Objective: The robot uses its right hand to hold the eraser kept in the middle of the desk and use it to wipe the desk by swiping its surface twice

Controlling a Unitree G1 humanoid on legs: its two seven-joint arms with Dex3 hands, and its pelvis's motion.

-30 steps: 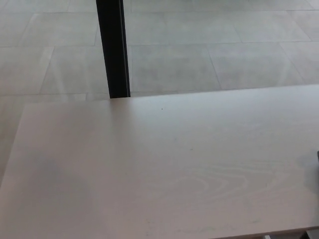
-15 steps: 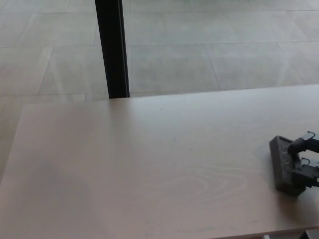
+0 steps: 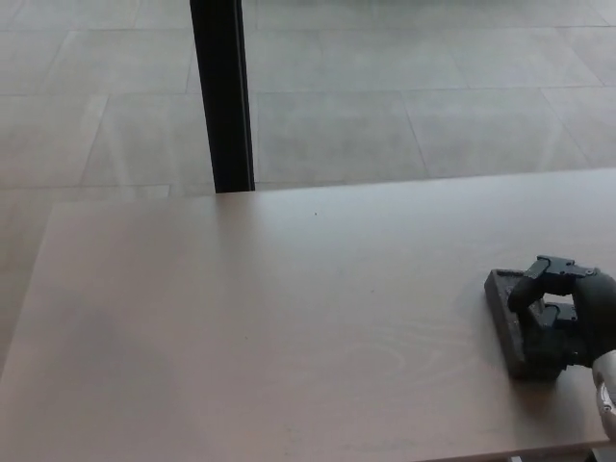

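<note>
**Head view: eraser in grasp at right edge of surface, slip and edge risks noted**

The eraser point(image 3: 510, 322) lies flat on the surface point(image 3: 289, 318), far to the right and toward the near edge, not in the middle. It is a dark, flat, oblong block, its long side running roughly away from the camera. Its far left corner is clear to see; its right side is covered.

The right robot hand point(image 3: 568, 313) is clamped on the eraser, black fingers point(image 3: 544, 274) curled over its top from the right. How much of the block the thumb holds cannot be seen. The left robot hand is not in view.

Risks, as judged from this position:
- The hold appears to sit on one side of the block. Under sideways drag the eraser may twist or slide out of the fingers.
- Uneven downward pressure may tip the block onto an edge, so it skips and does not wipe.
- The eraser is near the front edge; a stroke angled toward the robot could carry it off.
- The wrist is cut off by the frame, so arm clearance cannot be checked.

Beyond the surface stand a black post point(image 3: 223, 91) and tiled floor point(image 3: 404, 87).
</note>
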